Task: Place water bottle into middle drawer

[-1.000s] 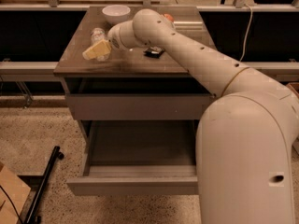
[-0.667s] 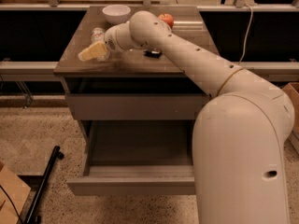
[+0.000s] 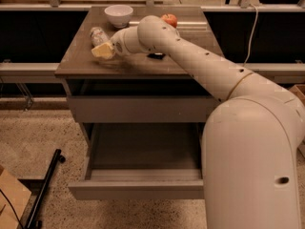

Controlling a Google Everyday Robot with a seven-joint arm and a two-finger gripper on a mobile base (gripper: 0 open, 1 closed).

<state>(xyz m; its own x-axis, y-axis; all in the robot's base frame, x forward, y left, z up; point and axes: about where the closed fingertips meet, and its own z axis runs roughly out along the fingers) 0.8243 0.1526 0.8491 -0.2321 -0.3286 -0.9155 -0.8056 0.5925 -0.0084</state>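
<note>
Gripper [image 3: 103, 50]: hovering low over the left part of the cabinet top [image 3: 76, 65], its yellowish tip pointing left.
Grip state: honestly can't tell whether it's open or closed.
Water bottle [image 3: 98, 34]: lying on its side on the cabinet top, just behind the gripper; whether they're touching, no idea.
Middle drawer [image 3: 138, 189]: standing pulled out below, with its dark tray showing.
Upper drawer [image 3: 138, 109]: sitting shut right under the top.
White bowl [image 3: 118, 15]: sitting at the back edge, near the bottle.
Black packet [image 3: 156, 56]: peeking out from under the arm [image 3: 200, 66].
Red round thing [image 3: 169, 19]: sitting behind the arm.
</note>
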